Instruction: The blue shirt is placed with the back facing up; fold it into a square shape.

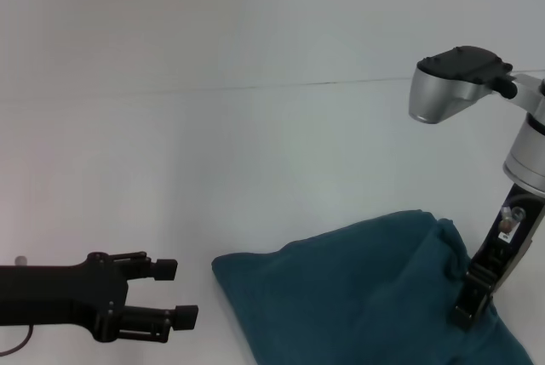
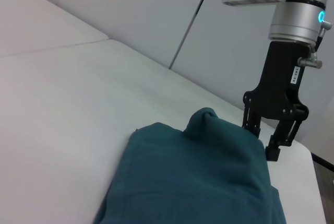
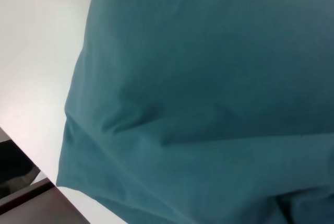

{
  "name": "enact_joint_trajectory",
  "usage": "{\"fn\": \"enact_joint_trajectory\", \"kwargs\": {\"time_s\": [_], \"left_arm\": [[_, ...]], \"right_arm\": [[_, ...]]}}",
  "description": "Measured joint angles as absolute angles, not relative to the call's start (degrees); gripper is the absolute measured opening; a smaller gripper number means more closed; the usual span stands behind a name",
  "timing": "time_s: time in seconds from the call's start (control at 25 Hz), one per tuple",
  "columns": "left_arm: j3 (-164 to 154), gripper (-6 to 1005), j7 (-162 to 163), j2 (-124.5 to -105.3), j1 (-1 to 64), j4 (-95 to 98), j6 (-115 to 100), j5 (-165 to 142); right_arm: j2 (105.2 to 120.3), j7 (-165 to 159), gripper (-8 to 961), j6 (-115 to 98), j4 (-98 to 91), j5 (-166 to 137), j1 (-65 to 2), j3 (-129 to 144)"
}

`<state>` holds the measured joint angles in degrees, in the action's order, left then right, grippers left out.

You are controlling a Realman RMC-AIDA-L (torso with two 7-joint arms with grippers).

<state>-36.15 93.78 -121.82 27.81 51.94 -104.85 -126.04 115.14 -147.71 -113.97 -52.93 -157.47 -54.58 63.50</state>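
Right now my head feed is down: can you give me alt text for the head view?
A folded blue shirt lies on the white table, with the right gripper pointing down at its bunched right edge. The left gripper, fingers open, hovers over bare table left of the shirt.

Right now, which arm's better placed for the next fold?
Right. The right gripper is down at the raised edge of the dark teal-blue knit shirt; the left gripper hangs open beside it, off the fabric.
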Motion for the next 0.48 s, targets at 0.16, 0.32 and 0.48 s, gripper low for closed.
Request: {"fn": "enact_joint_trajectory", "kwargs": {"time_s": [0.16, 0.32, 0.48], "left_arm": [[-36.8, 905, 93.8, -121.73, 27.9, 51.9, -104.3, -126.0], [-36.9, 905, 93.8, -121.32, 28.1, 51.9, -103.9, -126.0], [-36.8, 905, 93.8, -121.15, 28.2, 51.7, -103.6, -126.0]], "right_arm": [[113.97, -146.8, 501, -114.2, -52.9, -157.6, -54.4, 62.1], [112.97, -145.7, 406, -114.4, -53.3, -160.6, -54.2, 60.6], [112.70, -143.8, 412, -114.0, -54.0, -164.9, -53.8, 55.8]]}}
